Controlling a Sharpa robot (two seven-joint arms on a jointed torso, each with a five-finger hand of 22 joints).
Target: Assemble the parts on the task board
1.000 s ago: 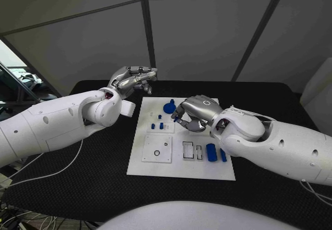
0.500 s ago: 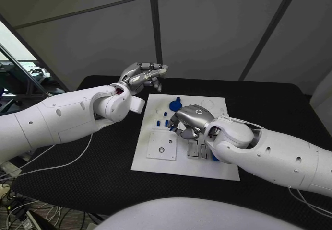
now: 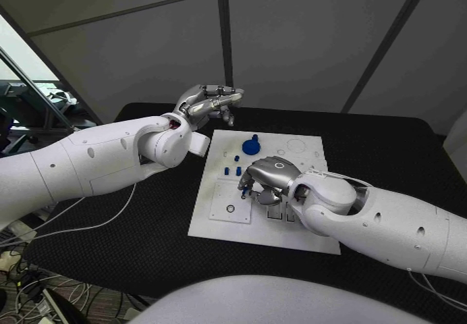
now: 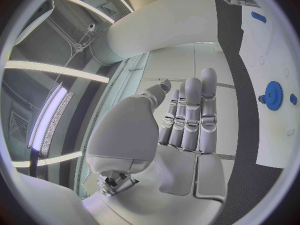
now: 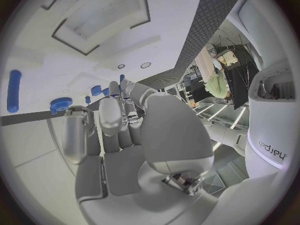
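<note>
The white task board (image 3: 226,228) lies in the middle of the black table. A blue gear (image 3: 251,145) stands near its far edge, and small blue pegs (image 3: 231,171) stand just in front of it. My right hand (image 3: 268,178) hovers low over the board's middle with fingers curled down beside the pegs; the right wrist view shows the hand (image 5: 119,130) with a small blue piece in its grasp, the gear (image 5: 60,104) and a blue bar (image 5: 14,90) beyond. My left hand (image 3: 210,101) is raised past the board's far left corner, its fingers (image 4: 190,115) straight and empty.
A white square insert with a hole (image 3: 229,208) sits on the board's near left. Slots on the near right are partly hidden under my right forearm. A cable (image 3: 97,223) trails over the table's left side. Grey panels stand behind the table.
My right hand has moved from the board's far part toward its middle and lower, now covering the slots and the blue pieces at the near right. The left hand stays raised.
</note>
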